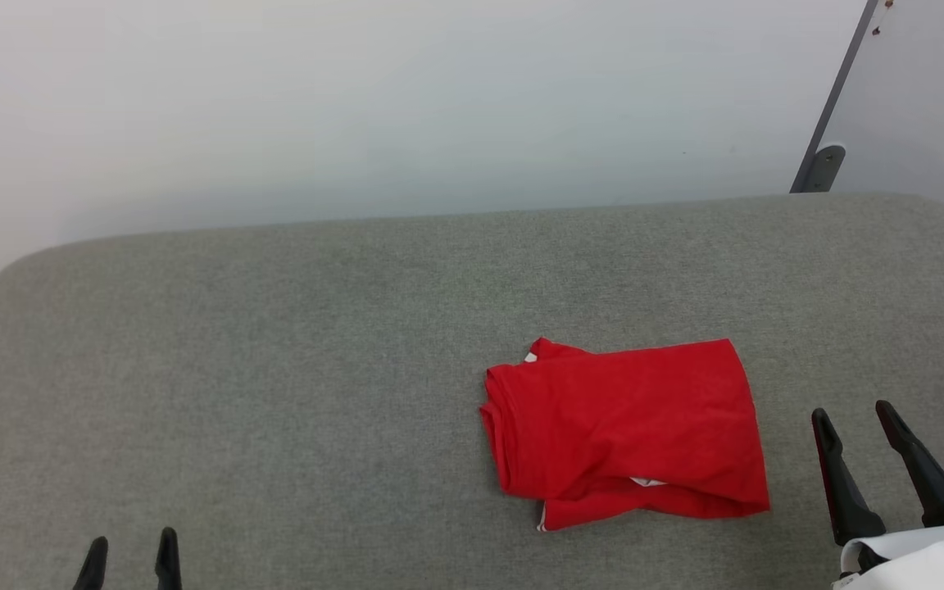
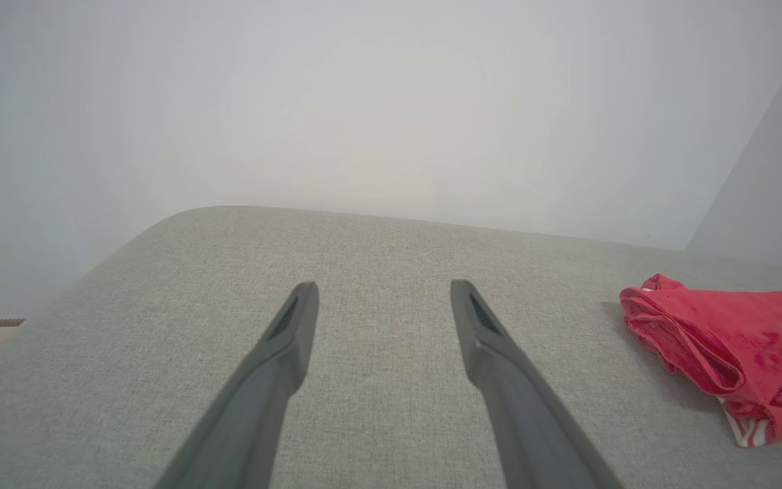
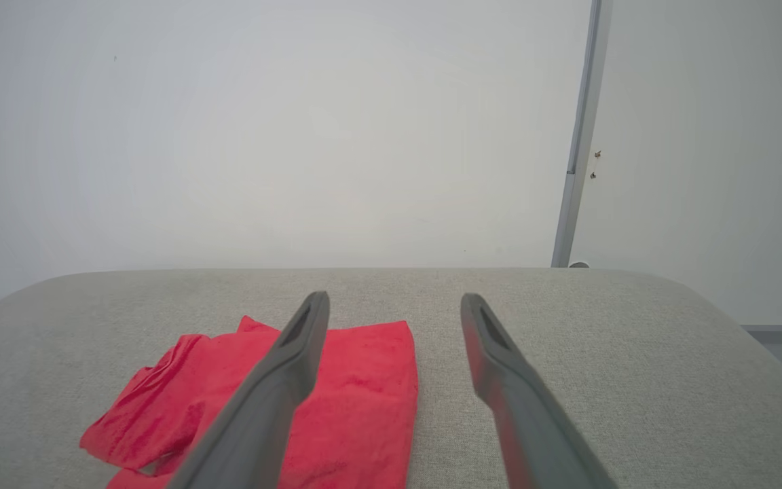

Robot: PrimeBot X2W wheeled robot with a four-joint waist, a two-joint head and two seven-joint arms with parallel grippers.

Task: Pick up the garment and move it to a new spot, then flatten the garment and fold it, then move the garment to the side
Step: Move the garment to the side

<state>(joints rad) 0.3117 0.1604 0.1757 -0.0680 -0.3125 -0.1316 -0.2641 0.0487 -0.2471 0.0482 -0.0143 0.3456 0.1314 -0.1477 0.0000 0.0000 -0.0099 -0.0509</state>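
Nearest the lens at lower left, the left end effector point(image 1: 132, 537) hangs with fingers spread and empty over the grey surface point(image 1: 275, 369). It is well apart from the garment point(image 1: 628, 426), a loosely folded red bundle lying right of centre. Near the bundle's right edge, the right end effector point(image 1: 852, 408) is also spread wide and holds nothing. The cloth looks light, limp and apt to unfold, so I would pinch through all the layers at a stacked edge.
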